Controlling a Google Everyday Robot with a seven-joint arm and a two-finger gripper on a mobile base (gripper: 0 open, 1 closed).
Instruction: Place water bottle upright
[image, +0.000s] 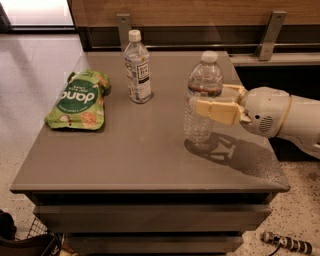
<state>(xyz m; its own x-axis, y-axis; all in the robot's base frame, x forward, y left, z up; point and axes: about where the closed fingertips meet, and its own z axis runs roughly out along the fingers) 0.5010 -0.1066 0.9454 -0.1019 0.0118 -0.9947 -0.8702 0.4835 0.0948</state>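
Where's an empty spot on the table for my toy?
The front strip of the table, in front of the green bag and water bottle, is bare. Crowded on the right: the gripper holds the water bottle there.

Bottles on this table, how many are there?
2. The water bottle stands upright at the right, clasped by the gripper; the labelled bottle stands further back, to its left. None appears hidden.
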